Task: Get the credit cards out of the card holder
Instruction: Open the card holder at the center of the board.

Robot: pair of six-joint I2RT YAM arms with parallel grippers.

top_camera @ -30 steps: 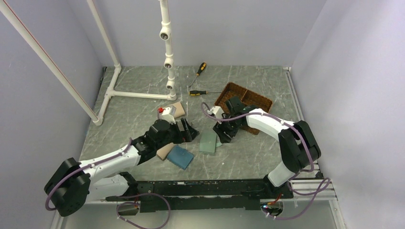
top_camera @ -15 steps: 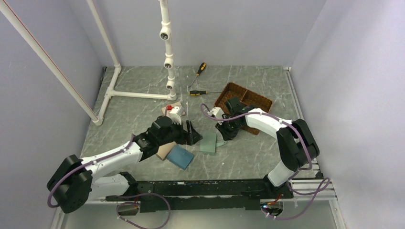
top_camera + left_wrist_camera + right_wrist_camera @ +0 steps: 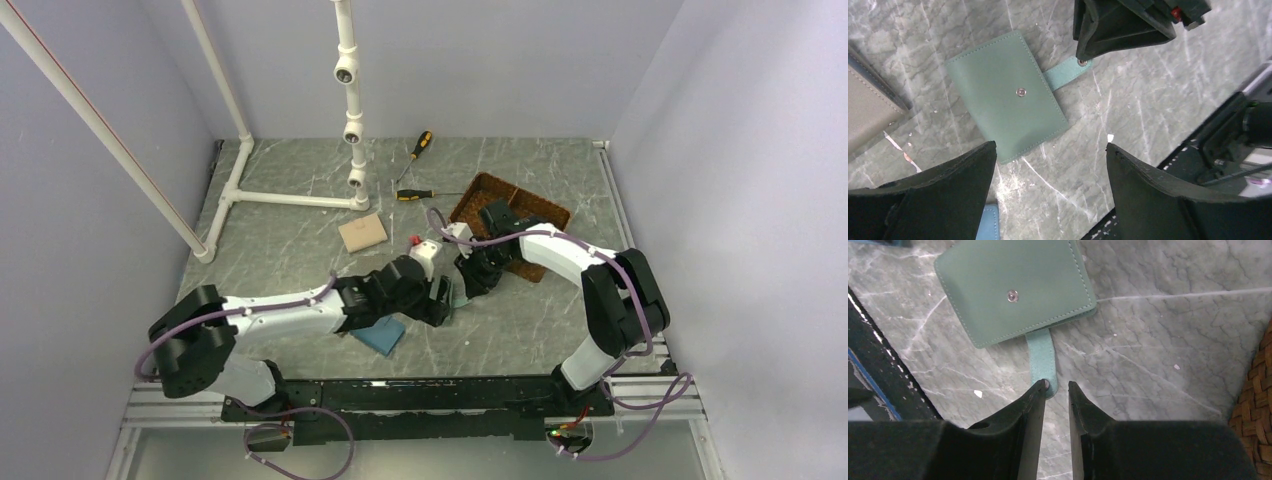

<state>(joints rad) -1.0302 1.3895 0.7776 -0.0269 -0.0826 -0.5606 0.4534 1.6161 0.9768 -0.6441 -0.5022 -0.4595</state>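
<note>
1. Left wrist view: the card holder point(image 3: 1007, 97) lies closed and flat on the worktop point(image 3: 1128, 100), snap stud up. Its strap point(image 3: 1068, 72) is undone and sticks out to one side. The left pincer point(image 3: 1050, 147) is released, jaws spread wide, hovering just short of the holder's near edge. That spread looks chosen to straddle the wallet or pin it down. The right pincer point(image 3: 1085, 47) meets the strap's free end from the opposite side. A grey-brown wallet point(image 3: 868, 110) sits near the holder's far corner, apart from it.

2. Right wrist view: the right pincer's jaws stand close together with a thin gap. The strap's tip touches one fingertip point(image 3: 1040, 386), but nothing clearly sits in the gap. I cannot tell whether it pinches the strap or only presses on it. Holding that end would let the flap be lifted open. The woven basket point(image 3: 1260, 415) shows at the edge, well clear.

3. Top external view: both arms converge mid-worktop, and the left one hides most of the holder. A blue wallet point(image 3: 380, 333) lies just beside the left arm. A tan wallet point(image 3: 362, 232) sits farther back.

4. No credit cards are visible in any view. They are presumably inside, so opening the holder looks like the step in hand.
</note>
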